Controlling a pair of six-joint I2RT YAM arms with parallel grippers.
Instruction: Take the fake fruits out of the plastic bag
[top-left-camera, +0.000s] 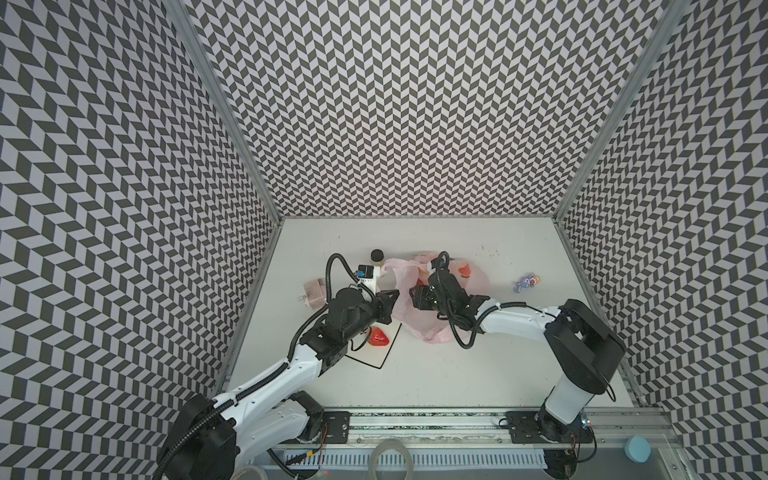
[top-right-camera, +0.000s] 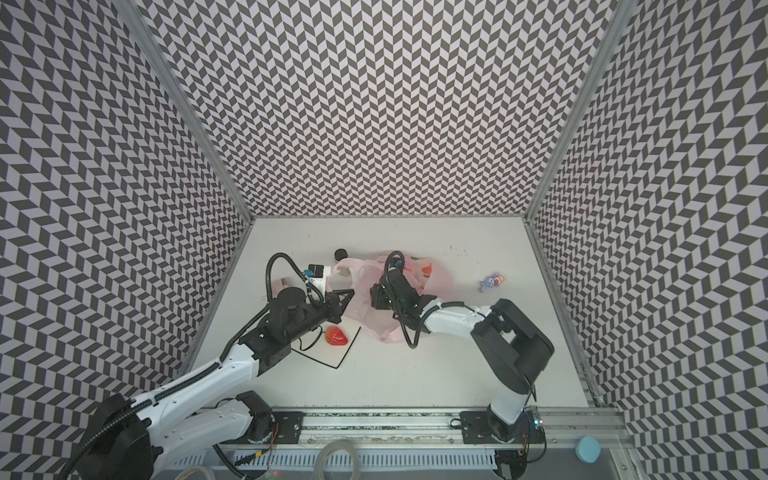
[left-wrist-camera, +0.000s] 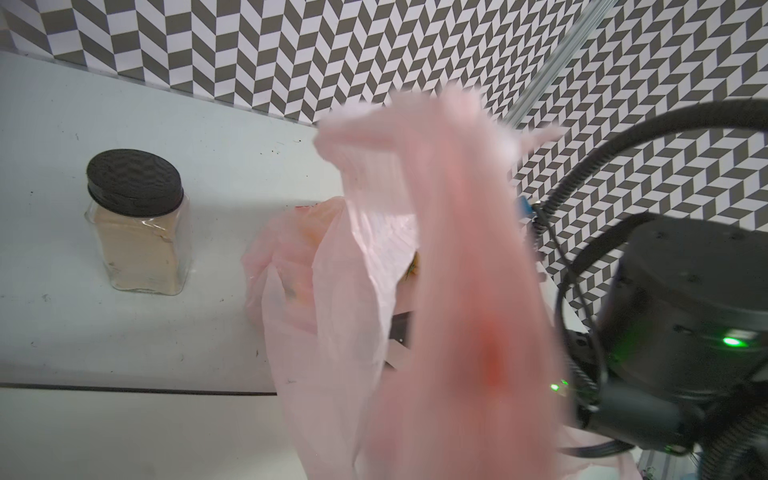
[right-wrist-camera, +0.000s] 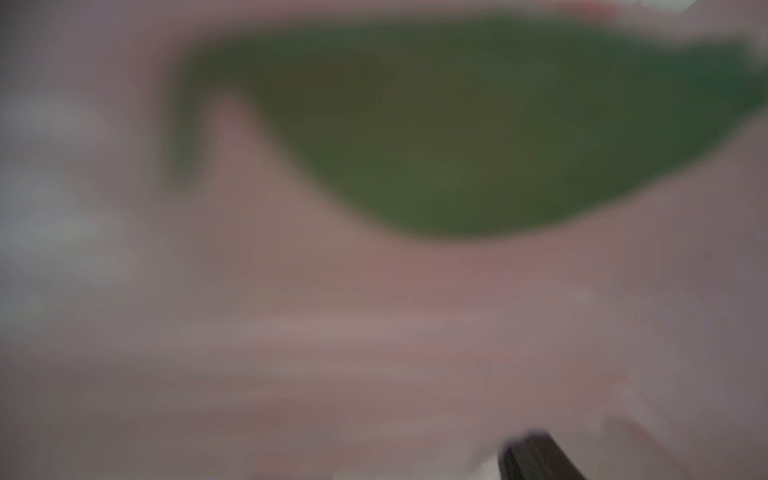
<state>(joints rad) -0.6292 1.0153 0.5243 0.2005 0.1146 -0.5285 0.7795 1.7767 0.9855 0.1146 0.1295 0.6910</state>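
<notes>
in both top views, red strawberry (top-left-camera: 377, 336) hidden from wrist views, left tool (top-left-camera: 394, 297) pinching plastic bag (left-wrist-camera: 365, 266), right tool (top-left-camera: 417, 299) state unclear

I see open table (top-left-camera: 457, 382) across the whole front, free strip along the back wall too, plastic bag (top-left-camera: 480, 284) filling the middle, jar (top-left-camera: 377, 254) just behind its left edge, figurine (top-left-camera: 527, 281) off right, plate (top-left-camera: 374, 355) with strawberry (top-left-camera: 377, 336) blocked by my left arm (top-left-camera: 353, 316).

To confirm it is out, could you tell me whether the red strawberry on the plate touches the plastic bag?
Apart. Both top views show bare white plate between the red strawberry and the plastic bag.
</notes>
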